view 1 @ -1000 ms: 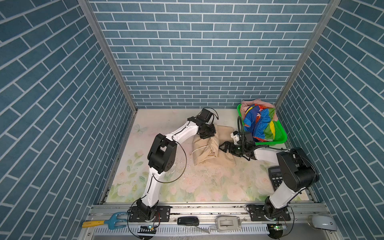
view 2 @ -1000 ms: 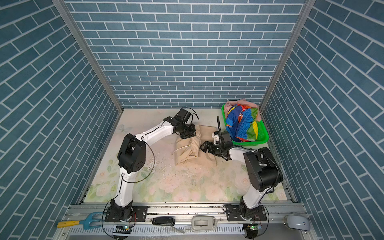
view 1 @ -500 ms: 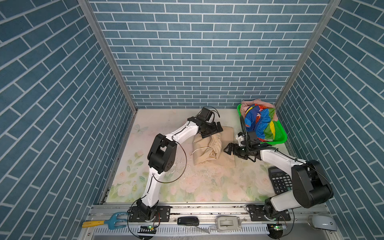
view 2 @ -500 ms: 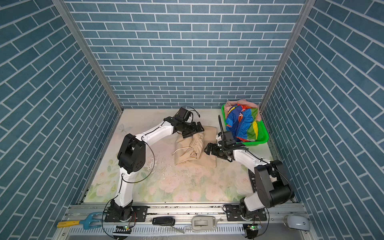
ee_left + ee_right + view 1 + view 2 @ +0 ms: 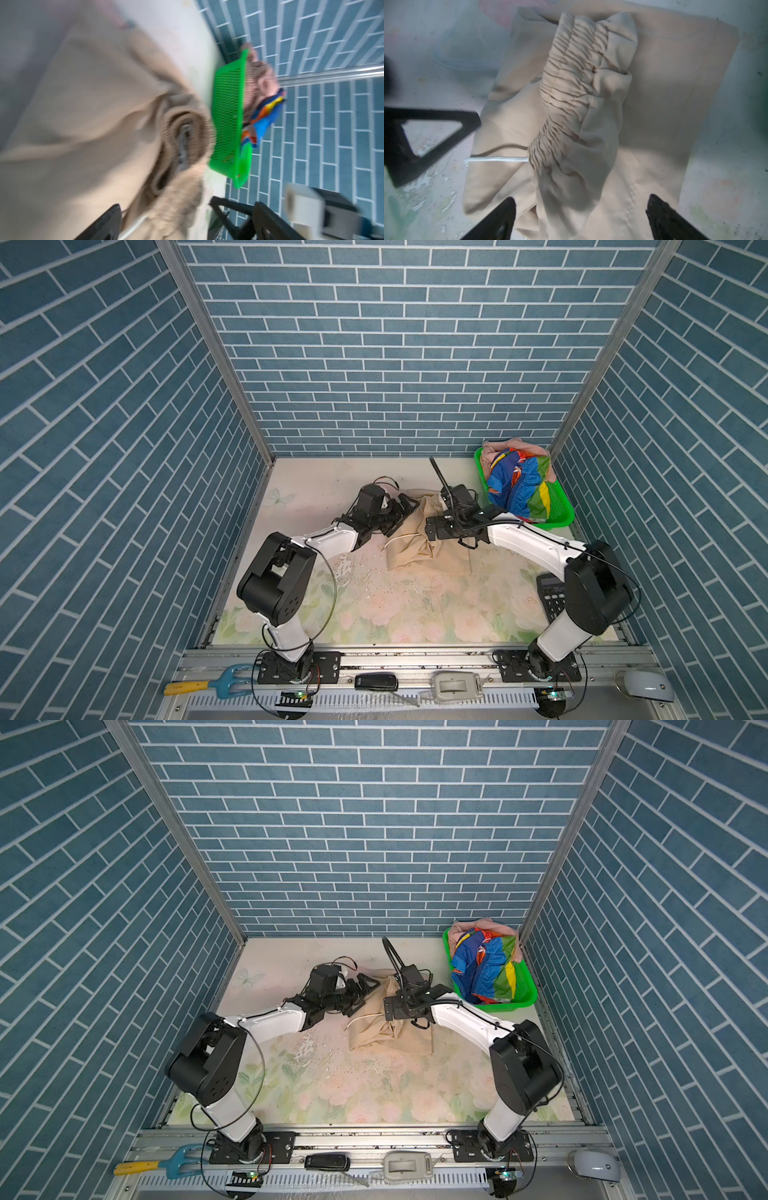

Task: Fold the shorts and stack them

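Note:
The beige shorts (image 5: 424, 549) (image 5: 386, 1033) lie crumpled mid-table, the gathered waistband (image 5: 571, 83) bunched on top and a white drawstring (image 5: 496, 159) trailing out. My left gripper (image 5: 405, 508) (image 5: 368, 986) (image 5: 187, 224) is open at their far-left edge, holding nothing. My right gripper (image 5: 430, 527) (image 5: 388, 1009) (image 5: 581, 218) hangs open just over the cloth. The rainbow-striped shorts (image 5: 519, 485) (image 5: 484, 969) (image 5: 266, 116) are heaped on the pink shorts (image 5: 505, 445) (image 5: 482, 925) (image 5: 261, 76) in the green basket (image 5: 561, 516) (image 5: 525, 994) (image 5: 228, 116).
A black calculator (image 5: 550, 597) lies at the front right, partly under the right arm. On the front rail are a blue hand fork (image 5: 208, 682), a black remote (image 5: 374, 681), a grey device (image 5: 455, 684) and a mouse (image 5: 644, 686). Blue brick walls enclose three sides.
My left gripper has opened and let go of the beige shorts, backing off slightly to the left. My right gripper, still open, has risen over the shorts.

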Tool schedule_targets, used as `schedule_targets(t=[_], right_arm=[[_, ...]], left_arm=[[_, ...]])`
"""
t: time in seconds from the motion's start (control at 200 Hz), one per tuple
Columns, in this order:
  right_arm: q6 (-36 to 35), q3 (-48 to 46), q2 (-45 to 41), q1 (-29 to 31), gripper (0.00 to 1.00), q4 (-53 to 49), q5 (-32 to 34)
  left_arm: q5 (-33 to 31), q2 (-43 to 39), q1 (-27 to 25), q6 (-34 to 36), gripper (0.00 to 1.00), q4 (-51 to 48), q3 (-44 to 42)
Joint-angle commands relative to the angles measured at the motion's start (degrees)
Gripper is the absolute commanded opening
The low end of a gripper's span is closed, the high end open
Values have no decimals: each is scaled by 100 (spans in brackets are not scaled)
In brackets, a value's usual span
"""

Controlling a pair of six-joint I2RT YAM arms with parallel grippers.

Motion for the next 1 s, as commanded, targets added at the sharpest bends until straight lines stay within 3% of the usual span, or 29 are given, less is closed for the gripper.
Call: schedule_targets(t=[0.0,0.195,0.42,0.755,0.995], right_arm=[[-216,437,472,198,99,-343,736],[-260,870,1057,455,99,-467,967],[-472,874,1149,421,99,-786,1433],[-543,-577,-191,-383,99,-648,1259],[-552,-1168,-1256,-954,99,-695,892]], left_arm=[[-227,-206,-1,-619,100,1194,-306],[-368,89,-17,-1249,100,2114,-1056],[-393,429,-178,-1110,100,2033,-1209],[-430,493,-198,-788,100,1875,-1733],[-413,91,-197,-187,100,1278,-1490]])
